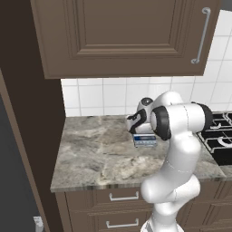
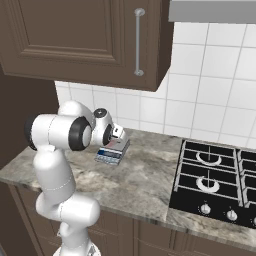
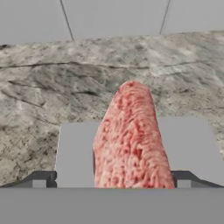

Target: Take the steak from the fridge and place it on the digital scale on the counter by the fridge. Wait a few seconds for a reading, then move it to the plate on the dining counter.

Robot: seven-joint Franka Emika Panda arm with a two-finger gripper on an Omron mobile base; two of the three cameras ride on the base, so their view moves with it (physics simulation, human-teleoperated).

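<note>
The steak [image 3: 129, 140], a pinkish-red slab of raw meat, lies on the flat grey top of the digital scale [image 3: 188, 144]. My gripper [image 3: 111, 181] is open, low over the scale, with one dark fingertip [image 3: 41, 180] on each side of the meat. In the left base view the scale [image 1: 145, 141] shows its blue-and-white front panel on the marble counter [image 1: 99, 154], just under my hand. It sits the same way in the right base view, where the scale [image 2: 110, 155] is below the hand. The fridge's dark grey side [image 1: 9, 172] is at the far left. The plate and dining counter are out of view.
A brown wall cabinet [image 1: 122, 36] hangs over the counter, with white tiles [image 2: 200, 100] behind. A black gas hob [image 2: 212, 182] lies to the right of the scale. Drawers [image 1: 122, 197] run under the counter's front edge.
</note>
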